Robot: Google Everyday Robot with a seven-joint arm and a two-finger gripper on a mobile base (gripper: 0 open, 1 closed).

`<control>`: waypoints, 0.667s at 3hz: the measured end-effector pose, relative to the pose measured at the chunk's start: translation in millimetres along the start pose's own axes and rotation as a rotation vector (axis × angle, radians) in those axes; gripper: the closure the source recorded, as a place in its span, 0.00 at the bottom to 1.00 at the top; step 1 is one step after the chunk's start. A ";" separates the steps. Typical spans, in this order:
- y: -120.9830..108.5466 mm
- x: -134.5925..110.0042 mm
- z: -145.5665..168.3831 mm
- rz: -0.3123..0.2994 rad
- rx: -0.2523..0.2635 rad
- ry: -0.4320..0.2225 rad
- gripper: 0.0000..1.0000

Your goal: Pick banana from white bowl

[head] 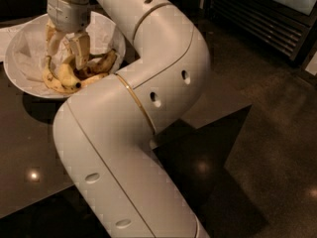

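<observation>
A large white robot arm (138, 108) fills the middle of the view. It rises from the near edge, bends sharply at an elbow, and reaches to the far left. At its end the gripper (66, 58) points down at a slight tilt into the white bowl (17, 78), which sits on a dark, glossy counter (29, 148) at the far left of the scene.

The gripper's two pale fingers (80, 46) are spread moderately apart, with white paper showing in the gap between them, and they grip nothing. Their tips reach down among the fruit.

The bowl is wide and round, lined with crumpled white paper (27, 58). The banana (64, 76) lies in the near part of the bowl, directly below the gripper and between its fingertips. It is plump, curved and yellow, with a black tip pointing right. Whether the fingertips touch its skin cannot be told.

Two thinner bananas (105, 62) with brown marks lie just to the right of it, in the right part of the bowl, close to the arm.

To the right of the counter is a dark speckled floor (277, 133). At the far right stands a dark cabinet (262, 19) with horizontal slats.
</observation>
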State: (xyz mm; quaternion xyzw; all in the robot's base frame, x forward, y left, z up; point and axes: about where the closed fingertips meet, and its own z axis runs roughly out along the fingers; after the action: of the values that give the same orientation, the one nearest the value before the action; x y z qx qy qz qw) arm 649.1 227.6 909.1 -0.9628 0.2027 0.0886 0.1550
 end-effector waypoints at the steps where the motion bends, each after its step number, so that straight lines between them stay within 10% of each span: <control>1: 0.8 -1.0 3.6 0.003 -0.007 -0.010 0.41; 2: 2.4 -2.1 8.6 0.008 -0.018 -0.021 0.41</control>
State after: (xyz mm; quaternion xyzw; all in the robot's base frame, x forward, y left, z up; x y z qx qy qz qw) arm 645.3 229.2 900.9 -0.9625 0.2040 0.1010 0.1480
